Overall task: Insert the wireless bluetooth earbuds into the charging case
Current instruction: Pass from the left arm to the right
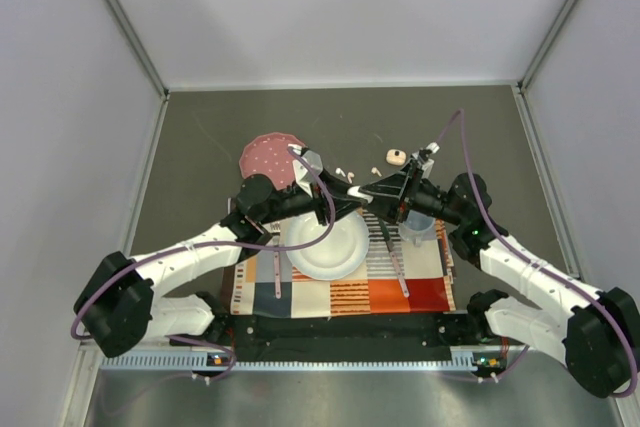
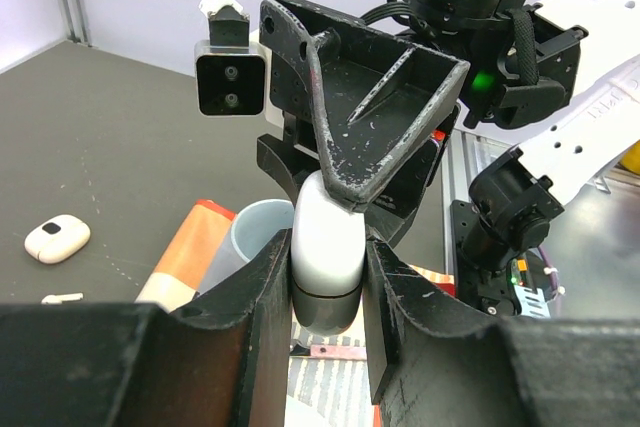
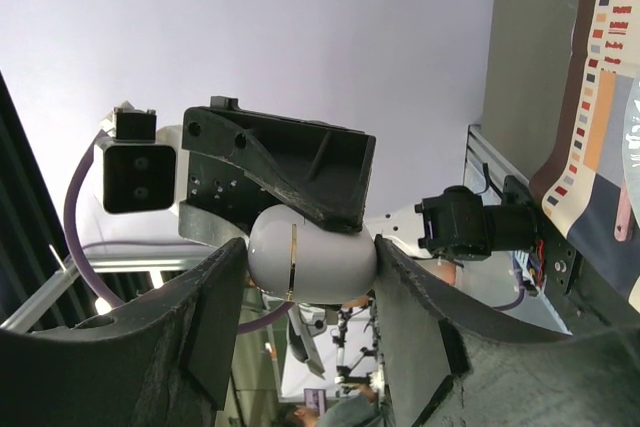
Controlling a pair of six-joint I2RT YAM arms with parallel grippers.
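A white charging case [image 1: 357, 192] with its lid closed hangs in the air above the placemat, held from one side. My left gripper [image 2: 326, 282] is shut on it, the case [image 2: 325, 247] squeezed between its fingers. My right gripper [image 3: 310, 267] is part open around the same case [image 3: 312, 254] from the opposite end. Two tiny earbuds [image 1: 341, 169] lie on the dark table beyond the grippers, with another [image 1: 372, 169] beside them. One earbud [image 2: 62, 298] also shows in the left wrist view.
A small peach case [image 1: 395, 156] lies on the table past the earbuds. A pink plate [image 1: 268, 154] sits at back left. A white plate [image 1: 328, 247] and a pale cup [image 1: 418, 225] stand on the patterned placemat [image 1: 400, 292].
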